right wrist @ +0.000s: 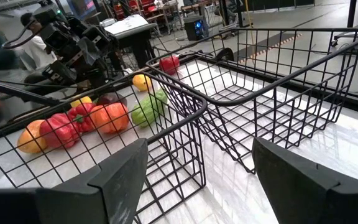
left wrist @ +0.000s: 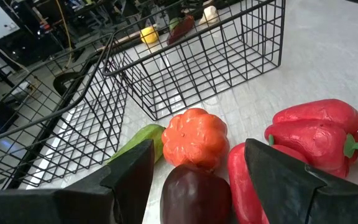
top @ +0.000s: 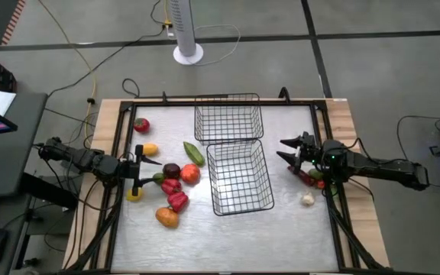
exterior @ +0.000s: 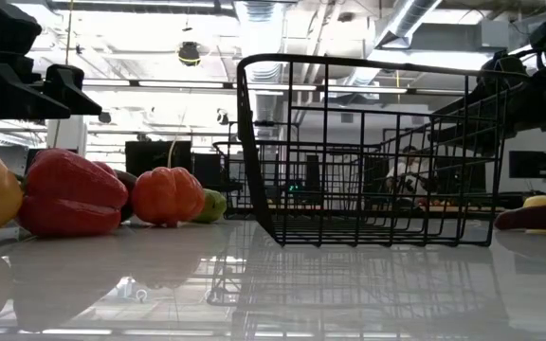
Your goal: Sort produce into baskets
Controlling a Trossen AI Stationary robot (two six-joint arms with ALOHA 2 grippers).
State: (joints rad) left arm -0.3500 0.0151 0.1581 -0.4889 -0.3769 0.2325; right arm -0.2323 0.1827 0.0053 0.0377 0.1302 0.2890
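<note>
Two black wire baskets stand mid-table, one far (top: 228, 117) and one nearer (top: 240, 177). Most of the produce lies left of them: a maroon piece (top: 172, 170), an orange-red one (top: 190, 173), red peppers (top: 176, 194), a green piece (top: 193, 153), yellow ones (top: 150, 150) and an orange one (top: 166, 218). A whitish garlic (top: 307, 198) lies at the right. My left gripper (top: 138, 168) hangs open just left of the maroon piece (left wrist: 194, 193), touching nothing. My right gripper (top: 285, 150) hangs open right of the nearer basket (right wrist: 185, 118).
A red piece (top: 141, 124) lies alone at the far left of the table. A red and green piece (top: 315, 177) lies under my right arm. A black frame (top: 228, 101) borders the table. Bare tabletop shows along the near edge (top: 235, 244).
</note>
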